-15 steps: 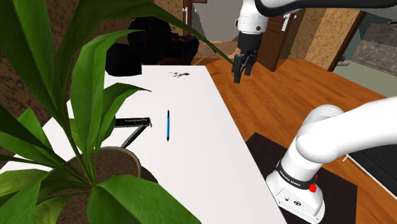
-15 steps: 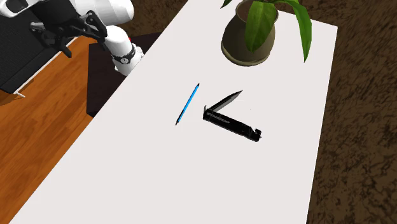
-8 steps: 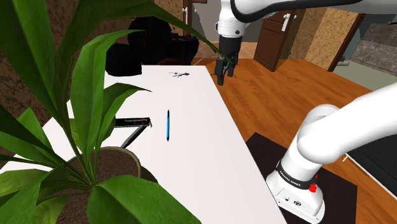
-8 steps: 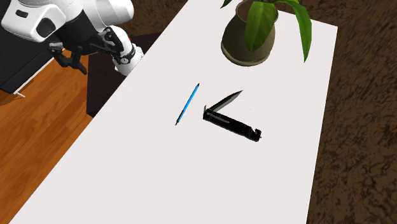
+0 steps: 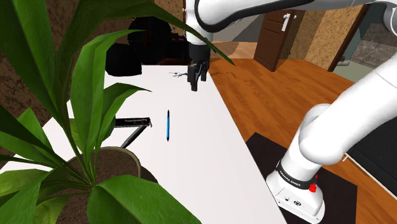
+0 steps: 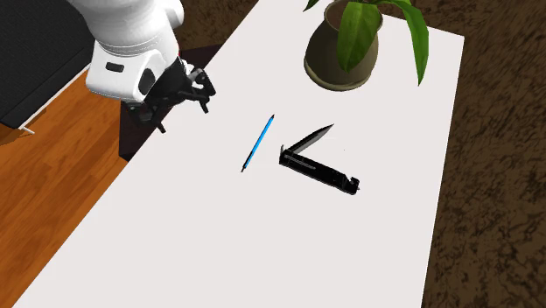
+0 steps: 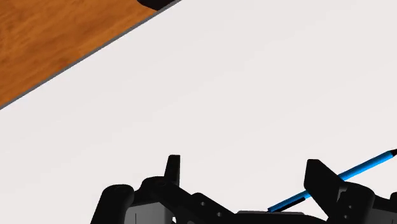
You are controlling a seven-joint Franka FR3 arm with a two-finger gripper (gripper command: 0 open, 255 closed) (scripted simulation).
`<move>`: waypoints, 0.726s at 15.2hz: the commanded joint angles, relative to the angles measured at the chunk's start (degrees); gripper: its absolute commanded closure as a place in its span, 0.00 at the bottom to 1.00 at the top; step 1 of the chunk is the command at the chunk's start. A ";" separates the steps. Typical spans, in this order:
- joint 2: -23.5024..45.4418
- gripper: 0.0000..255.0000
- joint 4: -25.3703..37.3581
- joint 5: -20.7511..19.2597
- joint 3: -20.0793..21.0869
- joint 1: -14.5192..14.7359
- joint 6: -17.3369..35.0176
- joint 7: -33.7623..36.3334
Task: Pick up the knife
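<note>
1. While the claw [image 6: 184, 107] hangs apart and empty, approach is the step in hand.
2. Knife [image 6: 317, 163] lies on the worktop [image 6: 262, 245], on the pen's [image 6: 258, 143] far side.
3. Next: cross the pen, descend on the handle.

A black folding knife [image 6: 319, 171] is shown lying flat on a white table [image 6: 262, 249]. Its blade is swung partly out, so that a narrow V is formed with the thick black handle. The slim grey blade is pointed towards a potted plant [image 6: 341, 66]. The knife is placed just beside a blue pen [image 6: 258, 143], without touching it.
</note>
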 commanded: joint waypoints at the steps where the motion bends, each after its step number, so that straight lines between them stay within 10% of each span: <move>1: 3.96 0.00 2.72 -0.29 1.28 0.80 1.29 -0.05; 11: 23.09 0.00 18.84 -4.59 6.99 5.03 3.83 0.23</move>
